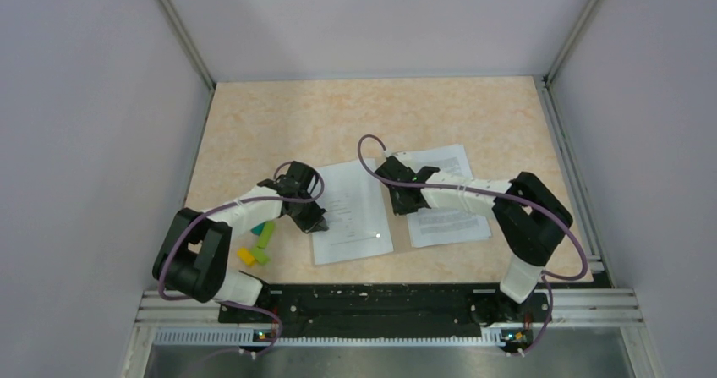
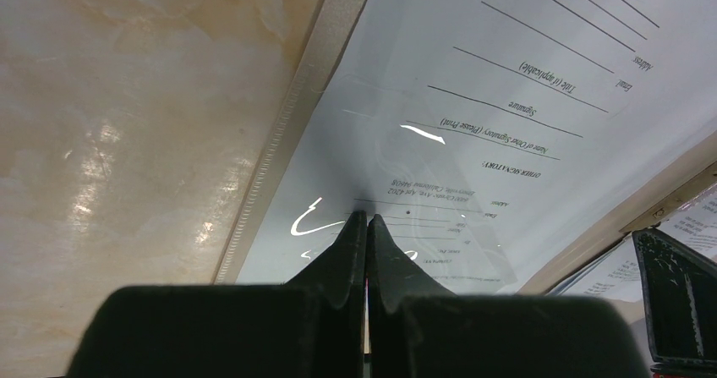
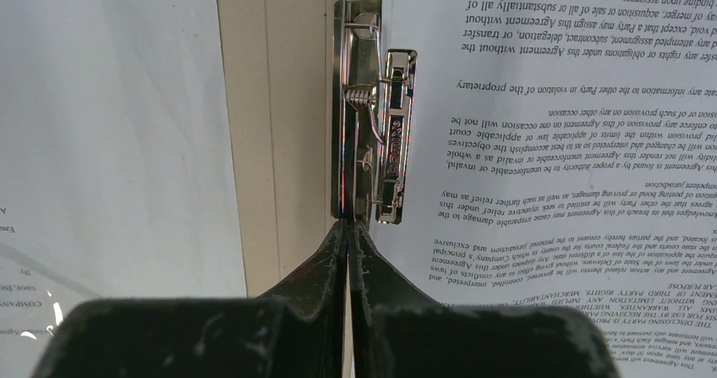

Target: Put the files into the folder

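Noting right gripper (image 3: 348,224) clenched, empty, tips at near end of clip (image 3: 382,133). Clip's long axis runs straight ahead along folder (image 3: 279,99) spine. Files (image 3: 550,141) lie flat either side. Left gripper (image 2: 366,219) clenched, empty, over the left-hand one. Right arm nearer clip.
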